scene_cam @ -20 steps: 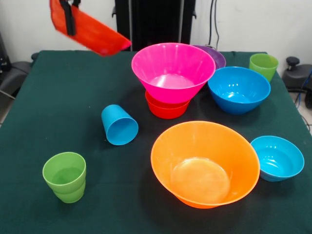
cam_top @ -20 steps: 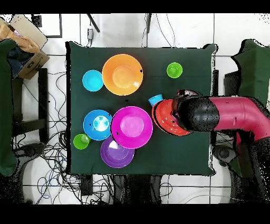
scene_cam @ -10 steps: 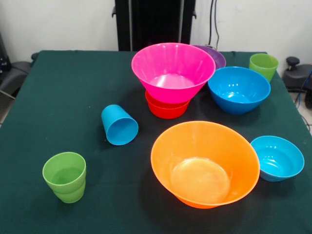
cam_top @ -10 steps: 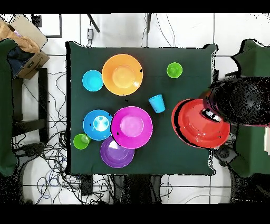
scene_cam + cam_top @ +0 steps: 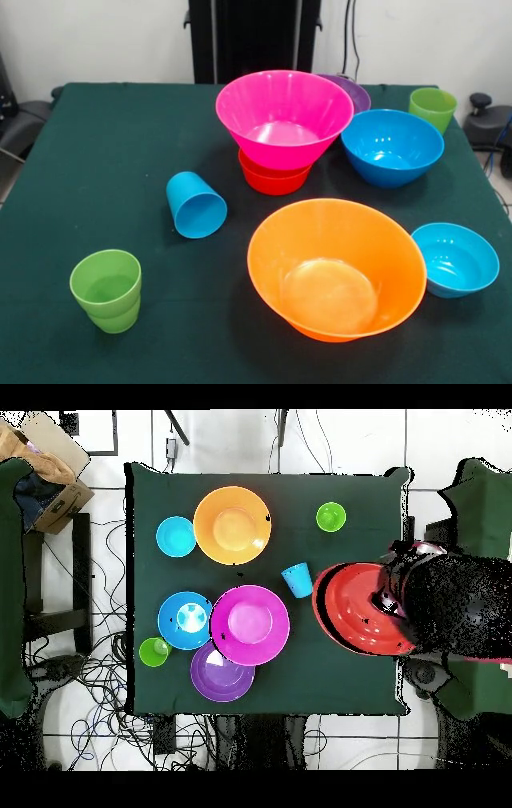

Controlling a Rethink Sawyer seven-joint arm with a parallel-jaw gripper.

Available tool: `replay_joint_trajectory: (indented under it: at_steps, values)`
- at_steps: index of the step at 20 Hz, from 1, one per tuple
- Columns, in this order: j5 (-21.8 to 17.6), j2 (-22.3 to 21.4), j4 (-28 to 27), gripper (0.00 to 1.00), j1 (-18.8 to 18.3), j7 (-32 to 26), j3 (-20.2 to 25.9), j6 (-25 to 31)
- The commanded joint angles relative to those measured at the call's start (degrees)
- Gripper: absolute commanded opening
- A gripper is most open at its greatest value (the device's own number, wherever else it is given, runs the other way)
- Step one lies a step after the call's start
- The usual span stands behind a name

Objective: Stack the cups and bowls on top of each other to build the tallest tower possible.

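The gripper [image 5: 385, 599] shows only in the overhead view, under the arm's black head at the table's right edge. It holds the medium red-orange bowl [image 5: 352, 609] high in the air. The front view shows neither of them. The large pink bowl [image 5: 284, 116] sits in the small red-orange bowl [image 5: 274, 179], forming a low tower. The purple bowl [image 5: 352, 90] is behind it and the blue bowl [image 5: 392, 146] beside it. The large orange bowl [image 5: 336, 268] and the small blue bowl [image 5: 454, 258] stand near the front. The sky blue cup [image 5: 196, 206] lies on its side. Two green cups [image 5: 106, 290] [image 5: 432, 106] stand upright.
The green cloth table [image 5: 120, 144] carries all the pieces. In the overhead view the sky blue cup [image 5: 297, 579] lies just left of the held bowl. A cardboard box [image 5: 45, 454] and cables lie on the floor beside the table.
The arm lifted the red-orange bowl out of the front view and swung it partly past the table's edge. It has since moved partly back over the table. Nothing on the table has moved.
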Motion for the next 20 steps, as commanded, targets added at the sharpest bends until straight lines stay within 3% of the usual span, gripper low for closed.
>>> replay_joint_trajectory:
  at_steps: [1, 5, 20]
  values:
    - [-3.3, 1.3, 11.3, 0.0, 6.9, 9.4, -2.0, -4.3]
    - [-2.7, 1.4, 11.9, 0.0, 10.1, 13.6, -5.0, -5.7]
    - [3.3, -3.7, 18.6, 0.0, 16.1, 17.4, -10.9, -9.5]
